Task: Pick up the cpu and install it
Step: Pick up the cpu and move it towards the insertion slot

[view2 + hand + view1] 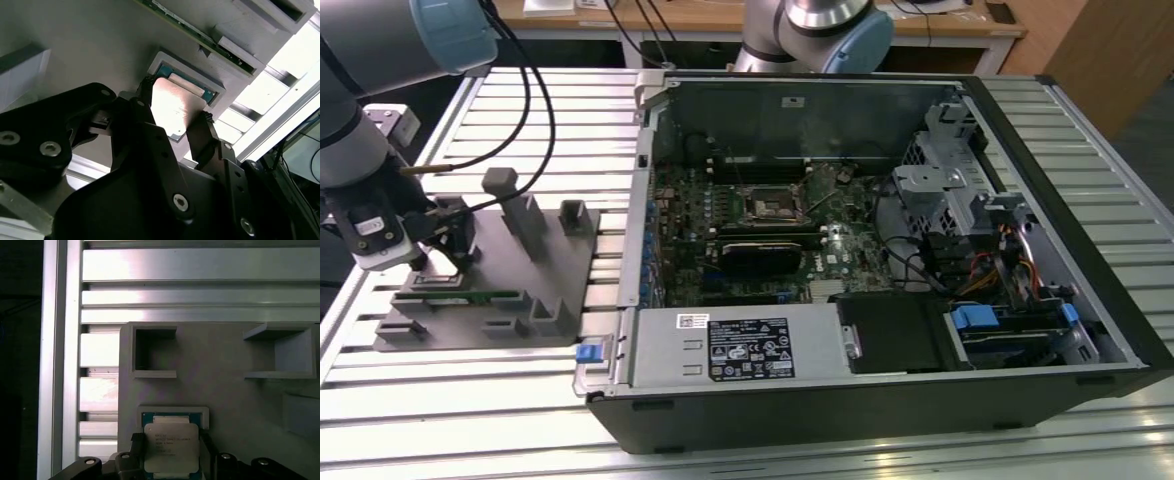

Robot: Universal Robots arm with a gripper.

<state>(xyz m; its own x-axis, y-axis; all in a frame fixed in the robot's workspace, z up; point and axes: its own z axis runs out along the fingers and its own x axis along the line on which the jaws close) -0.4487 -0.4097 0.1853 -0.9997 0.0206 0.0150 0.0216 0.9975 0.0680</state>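
**Claw closed on the chip at the grey holder**

My claw (420, 268) hangs low at the exterior view's left edge, a little below the middle of the frame, right over the grey holder (467, 335). The holder lies on the slatted metal table (454, 420), which fills the bottom of that frame.

In the second wrist view my two dark fingers (202, 137) press against opposite edges of the chip (172, 107), one on each side, so I have it gripped. Its pale metal top faces the camera and catches the light.

The first wrist view shows the same hold. The chip (171, 447) sits between my fingertips at a small square pocket (172, 411) with a raised rim in the holder's flat face. A strip of blue-green shows between the chip's far edge and that rim. I cannot tell whether the chip rests on the pocket floor or is already raised a little off it.

A thin green memory stick (460, 297) lies along the holder just beside my claw, towards the bottom of the exterior view. Several grey posts stand on the holder to the upper right of me.

The open computer case (881, 400) takes up the middle and right of the exterior view, well apart from my claw. On its board, the black socket (770, 207) with its hollow middle lies near the centre of the frame.
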